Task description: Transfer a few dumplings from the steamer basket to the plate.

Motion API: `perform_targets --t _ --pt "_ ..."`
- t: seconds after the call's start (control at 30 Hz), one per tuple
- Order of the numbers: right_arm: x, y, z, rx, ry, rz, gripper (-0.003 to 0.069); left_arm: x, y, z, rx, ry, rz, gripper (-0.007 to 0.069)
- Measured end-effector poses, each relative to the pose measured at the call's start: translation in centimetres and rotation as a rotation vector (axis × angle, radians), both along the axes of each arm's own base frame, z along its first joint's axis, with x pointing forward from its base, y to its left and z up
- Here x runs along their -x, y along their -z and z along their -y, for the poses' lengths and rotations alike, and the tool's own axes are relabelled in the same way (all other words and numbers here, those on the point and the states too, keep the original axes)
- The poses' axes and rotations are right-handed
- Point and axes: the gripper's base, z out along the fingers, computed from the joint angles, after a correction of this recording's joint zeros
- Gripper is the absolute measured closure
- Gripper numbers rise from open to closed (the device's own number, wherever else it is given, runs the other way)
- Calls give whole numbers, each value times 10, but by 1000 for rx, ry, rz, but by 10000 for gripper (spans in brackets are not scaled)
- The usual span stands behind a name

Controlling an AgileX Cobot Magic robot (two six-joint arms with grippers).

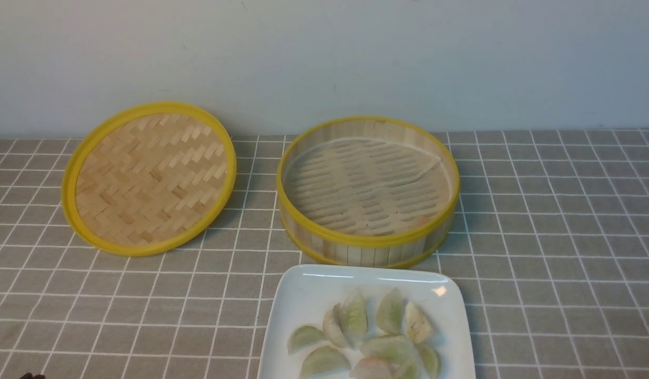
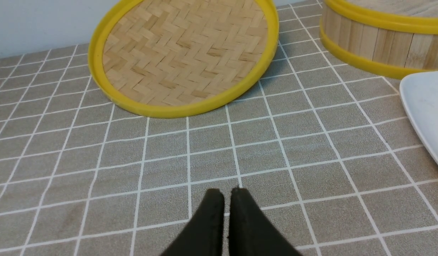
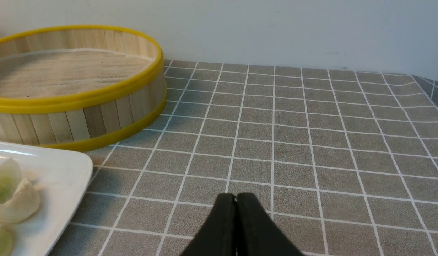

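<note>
The steamer basket [image 1: 366,248] stands at the middle of the table; its papered floor looks bare except for a faint pinkish bit [image 1: 420,221] behind the near rim. Just in front of it the white plate [image 1: 303,287] holds several pale green and whitish dumplings [image 1: 354,317]. My left gripper [image 2: 227,192] is shut with nothing in it, low over the cloth, with the plate's edge [image 2: 426,106] off to one side. My right gripper [image 3: 236,196] is shut and empty too, on the plate's [image 3: 64,170] other side, beside the dumplings [image 3: 14,203] and the basket [image 3: 80,119]. Neither gripper shows in the front view.
The flat herringbone lid [image 1: 148,179] with its yellow rim leans at the back left against the wall; it also lies ahead of the left gripper as the lid [image 2: 183,53]. A grey checked cloth [image 1: 556,237] covers the table. The pale wall closes the far side.
</note>
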Motion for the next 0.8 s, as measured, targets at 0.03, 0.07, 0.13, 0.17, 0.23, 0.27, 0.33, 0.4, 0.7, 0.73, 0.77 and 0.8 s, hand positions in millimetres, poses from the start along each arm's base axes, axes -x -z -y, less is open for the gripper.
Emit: perform_targets --t 0.03,0.07,0.13,0.17,0.23,0.27,0.33,0.4,0.7,0.73,0.77,0.8 --pt "0 0 0 0 0 0 673 0 0 0 0 0 0 615" --pt "0 0 0 0 0 0 673 0 0 0 0 0 0 615" --pt "0 0 0 -1 0 0 673 0 0 0 0 0 0 615" --pt "0 0 0 -1 0 0 673 0 0 0 0 0 0 615" --pt "0 0 0 -1 0 0 673 0 0 0 0 0 0 615" --pt "0 0 0 -1 0 0 673 0 0 0 0 0 0 615" --pt "0 0 0 -2 0 0 673 0 0 0 0 0 0 615" --pt "0 0 0 -2 0 0 673 0 0 0 0 0 0 615" --pt "0 0 0 -19 4 -1 673 0 0 0 0 0 0 615" --pt "0 0 0 -20 5 -1 673 0 0 0 0 0 0 615" --pt "0 0 0 -20 5 -1 673 0 0 0 0 0 0 615" --pt "0 0 0 -20 5 -1 673 0 0 0 0 0 0 615"
